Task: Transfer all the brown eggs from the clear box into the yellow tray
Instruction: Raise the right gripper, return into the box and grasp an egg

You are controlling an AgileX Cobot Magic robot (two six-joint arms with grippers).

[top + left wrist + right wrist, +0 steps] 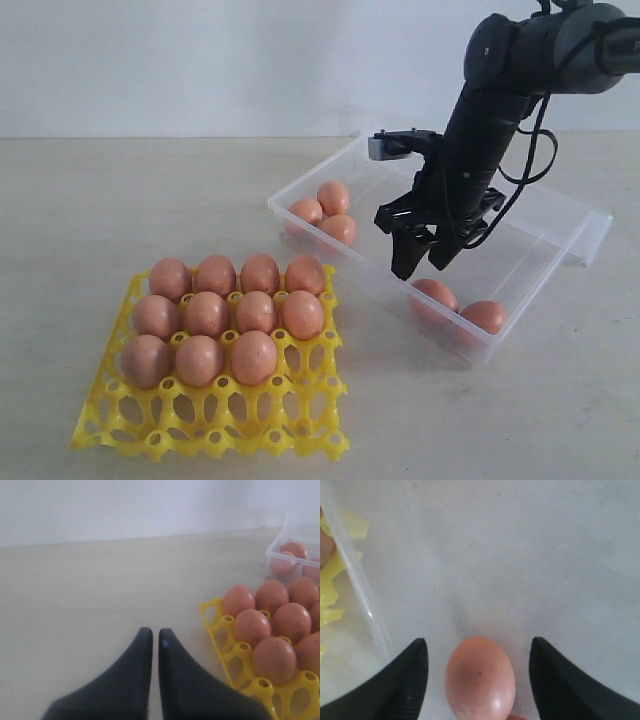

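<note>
left gripper (155, 632): jaws pressed together, nothing between; fairly high over bare table (75, 605), near the tray corner; its arm is outside the exterior view
yellow tray (240, 445): eleven brown eggs (206, 313) fill the back three rows; the whole near row of cups (190, 410) is open, plus the right-end cup of the third row; right and near sides cut off in the left wrist view
table room: wide bare surface left of and behind the tray
clear box (350, 270): close to the tray's right; can't tell if they touch; three eggs in the far-left corner, two in the near-right corner, middle floor bare; walls faint, far wall partly behind the arm
right gripper (420, 265): over the box above the near-right pair; jaws wide apart, holding nothing
egg (480, 677): between the fingers with a gap on each side; the next egg is cut off by the frame
</note>
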